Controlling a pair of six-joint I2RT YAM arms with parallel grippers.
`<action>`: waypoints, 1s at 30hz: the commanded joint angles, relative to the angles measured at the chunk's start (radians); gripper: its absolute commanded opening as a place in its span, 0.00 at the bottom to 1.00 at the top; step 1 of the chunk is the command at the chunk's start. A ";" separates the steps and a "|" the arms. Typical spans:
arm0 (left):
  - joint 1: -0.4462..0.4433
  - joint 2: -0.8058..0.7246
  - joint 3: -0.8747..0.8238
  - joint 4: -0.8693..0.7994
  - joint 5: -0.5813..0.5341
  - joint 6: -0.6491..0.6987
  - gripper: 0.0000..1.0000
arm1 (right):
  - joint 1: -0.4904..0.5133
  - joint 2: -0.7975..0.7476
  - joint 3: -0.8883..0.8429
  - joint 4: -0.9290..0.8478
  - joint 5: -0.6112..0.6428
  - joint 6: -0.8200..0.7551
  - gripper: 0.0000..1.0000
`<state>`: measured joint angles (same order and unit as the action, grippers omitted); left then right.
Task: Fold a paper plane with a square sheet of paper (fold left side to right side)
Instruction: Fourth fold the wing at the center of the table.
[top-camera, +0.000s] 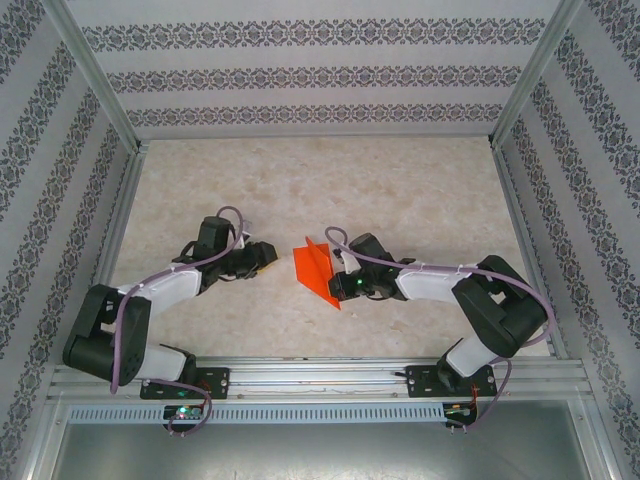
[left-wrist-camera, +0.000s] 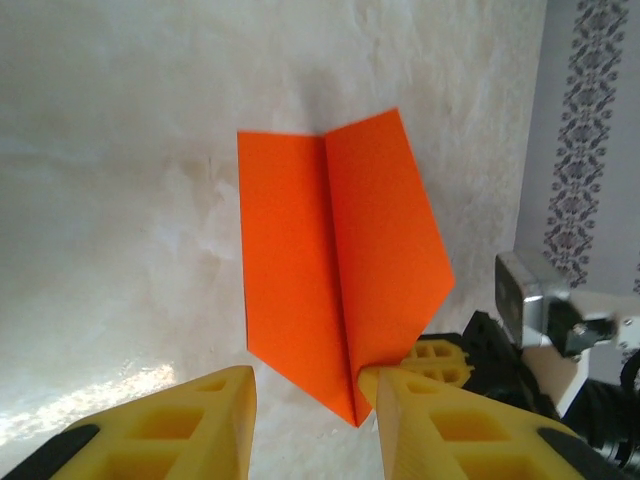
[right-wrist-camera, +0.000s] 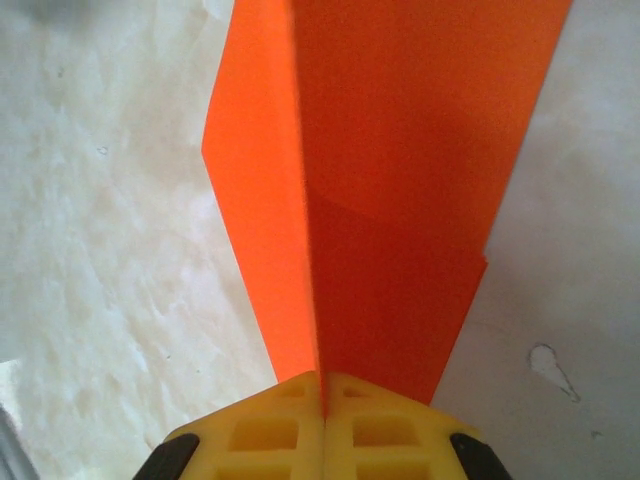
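Pinching paper plane (right-wrist-camera: 400, 200) by its point (on the crease): right claw (right-wrist-camera: 323, 385) clamped | left claw (left-wrist-camera: 315, 400) apart, empty, beside plane | plane stretches away from right claw

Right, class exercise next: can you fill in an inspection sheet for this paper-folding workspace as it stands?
Surface: pale marbled tabletop.
Job's things: orange paper plane, pointed, centre crease, lying between the grippers.
Clutter: nothing seen.
Grippers: left gripper open, holding nothing; right gripper with fingers shut on the paper plane's crease near its point.
Cables: purple cable running along each arm.
Surroundings: patterned walls, metal frame.
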<state>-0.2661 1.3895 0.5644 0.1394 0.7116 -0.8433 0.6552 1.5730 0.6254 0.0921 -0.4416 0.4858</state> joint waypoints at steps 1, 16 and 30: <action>-0.044 0.034 0.009 0.068 0.018 -0.024 0.37 | -0.021 0.019 -0.023 0.072 -0.095 0.022 0.00; -0.224 0.226 0.117 0.144 -0.032 -0.063 0.42 | -0.060 0.088 -0.023 0.118 -0.186 0.027 0.00; -0.276 0.357 0.236 0.046 -0.076 -0.024 0.43 | -0.068 0.107 -0.023 0.133 -0.206 0.034 0.00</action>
<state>-0.5255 1.7241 0.7681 0.2310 0.6575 -0.8932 0.5949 1.6634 0.6128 0.2039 -0.6231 0.5209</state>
